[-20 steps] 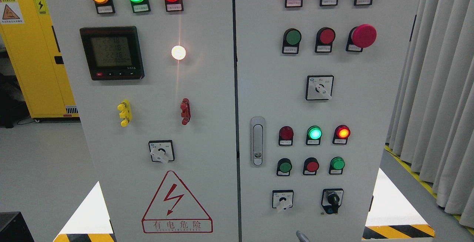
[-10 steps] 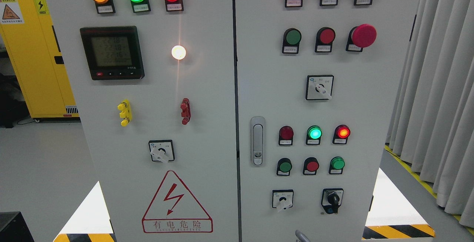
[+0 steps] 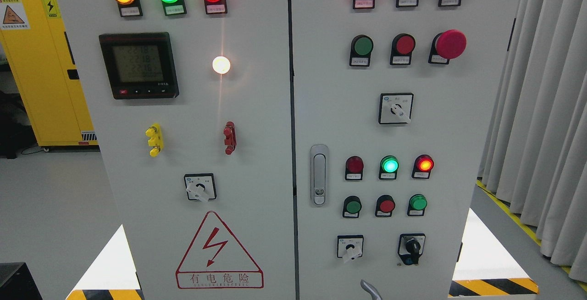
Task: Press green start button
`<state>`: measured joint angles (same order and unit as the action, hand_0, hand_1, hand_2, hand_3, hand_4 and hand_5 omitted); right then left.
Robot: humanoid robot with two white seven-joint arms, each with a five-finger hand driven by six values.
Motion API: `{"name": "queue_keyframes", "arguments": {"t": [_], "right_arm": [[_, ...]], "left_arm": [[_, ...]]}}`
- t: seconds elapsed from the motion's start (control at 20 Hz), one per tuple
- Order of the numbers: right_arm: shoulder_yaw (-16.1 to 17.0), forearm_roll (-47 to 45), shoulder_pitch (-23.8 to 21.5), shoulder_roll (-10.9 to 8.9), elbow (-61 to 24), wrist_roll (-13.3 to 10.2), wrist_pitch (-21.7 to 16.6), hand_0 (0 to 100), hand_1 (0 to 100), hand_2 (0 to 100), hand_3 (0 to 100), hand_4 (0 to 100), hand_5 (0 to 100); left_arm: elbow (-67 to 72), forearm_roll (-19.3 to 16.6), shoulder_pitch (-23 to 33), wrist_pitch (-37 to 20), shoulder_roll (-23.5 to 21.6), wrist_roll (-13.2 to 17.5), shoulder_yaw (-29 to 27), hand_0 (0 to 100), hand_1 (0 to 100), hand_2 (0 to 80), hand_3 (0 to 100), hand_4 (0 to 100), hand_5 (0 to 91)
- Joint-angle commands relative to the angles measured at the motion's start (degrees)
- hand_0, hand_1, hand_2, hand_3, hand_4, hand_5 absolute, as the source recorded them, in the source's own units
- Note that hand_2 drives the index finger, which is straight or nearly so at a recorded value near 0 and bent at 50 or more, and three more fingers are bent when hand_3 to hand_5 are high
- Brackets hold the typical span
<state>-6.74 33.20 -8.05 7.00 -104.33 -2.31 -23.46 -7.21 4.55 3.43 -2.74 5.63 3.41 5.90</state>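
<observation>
A grey control cabinet [image 3: 257, 107] fills the view. Its right door carries a green push button [image 3: 363, 46] in the upper row, beside a red button [image 3: 405, 44] and a red mushroom stop [image 3: 450, 44]. A lower row has a green button [image 3: 353, 207], a red button [image 3: 387, 206] and another green button [image 3: 418, 202]. Above that row a green lamp [image 3: 390, 165] is lit. A grey tip of my right hand [image 3: 369, 288] pokes in at the bottom edge, well below the lower row and touching nothing. The rest of the hand is hidden.
A door handle [image 3: 318, 175] sits left of the lower buttons. Rotary switches [image 3: 350, 247] [image 3: 412, 247] lie just above the hand. A yellow cabinet [image 3: 36, 61] stands at the left, and grey curtains [image 3: 541, 107] hang at the right.
The grey tip of my right hand has risen a little at the bottom edge and shifted slightly left. The panel is unchanged.
</observation>
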Motion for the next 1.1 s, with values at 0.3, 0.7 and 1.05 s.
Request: {"name": "queue_keyframes", "arguments": {"t": [0.3,0.7,1.05], "right_arm": [[8.9,26.5,6.0,-0.05,-0.8,-3.5,-0.4,39,80,0,73,79,88],[10.4,40.0,8.7,0.21,-0.7,-6.6,0.2,47,81,0,75,78,90],[10.8,42.8,12.2,-0.31,-0.4,-6.2,1.2,55,83,0,77,79,91]], "left_arm": [[0.0,0.0,0.0,0.0,0.0,0.0,0.0,12,56,0.0,0,0,0.0],[0.0,0.0,0.0,0.0,0.0,0.0,0.1,12,56,0.0,0,0,0.0],[0.0,0.0,0.0,0.0,0.0,0.0,0.0,12,56,0.0,0,0,0.0]]}}
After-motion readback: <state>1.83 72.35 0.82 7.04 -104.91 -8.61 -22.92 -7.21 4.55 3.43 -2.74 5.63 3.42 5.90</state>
